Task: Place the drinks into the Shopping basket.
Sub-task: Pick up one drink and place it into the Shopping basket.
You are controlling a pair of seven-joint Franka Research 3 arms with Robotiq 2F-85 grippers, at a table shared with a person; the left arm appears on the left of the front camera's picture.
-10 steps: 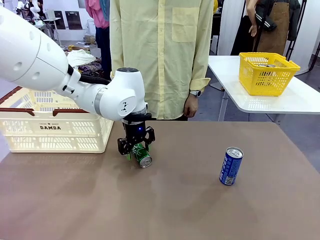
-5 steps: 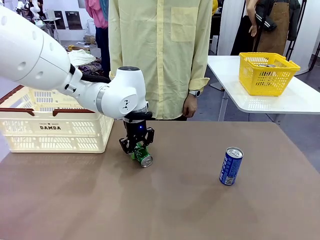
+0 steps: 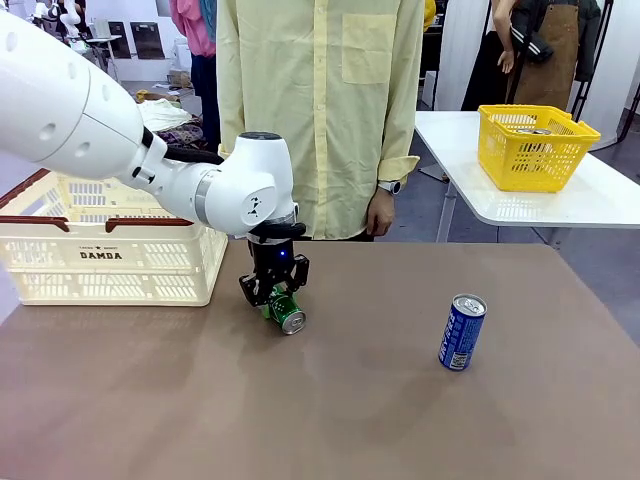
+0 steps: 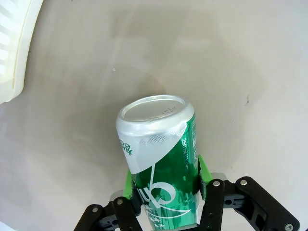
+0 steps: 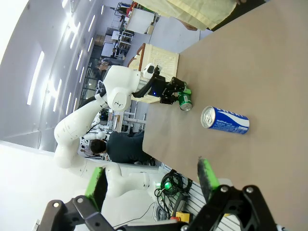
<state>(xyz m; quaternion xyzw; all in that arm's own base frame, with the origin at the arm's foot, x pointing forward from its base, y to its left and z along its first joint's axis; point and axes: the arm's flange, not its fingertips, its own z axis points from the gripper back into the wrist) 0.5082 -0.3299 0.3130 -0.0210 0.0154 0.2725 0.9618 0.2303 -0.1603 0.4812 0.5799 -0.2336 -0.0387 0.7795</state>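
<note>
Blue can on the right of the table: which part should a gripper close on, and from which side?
Grip the blue can across its mid-body, fingers on opposite sides of the round wall. It stands upright with bare table around it, so probably come in from the robot's side with the open right gripper.

Desk (image 3: 420,410): brown, matte top. A person (image 3: 320,100) in a pale yellow shirt is stood at the desk's far edge, about mid-length; a watch (image 3: 392,186) is worn at the wrist. A white side table (image 3: 590,205) is placed past the desk's far right corner. A yellow mesh basket (image 3: 535,150) is set on it, back from its near edge. Something silver (image 3: 540,131) is seen inside, not identifiable. Dark garments (image 3: 545,40) are hung behind that table. A pink garment (image 3: 190,25) is hung far left, with a cloth heap (image 3: 160,115) below it. Cables (image 5: 175,185) are seen past the desk's near edge in the right wrist view.
</note>
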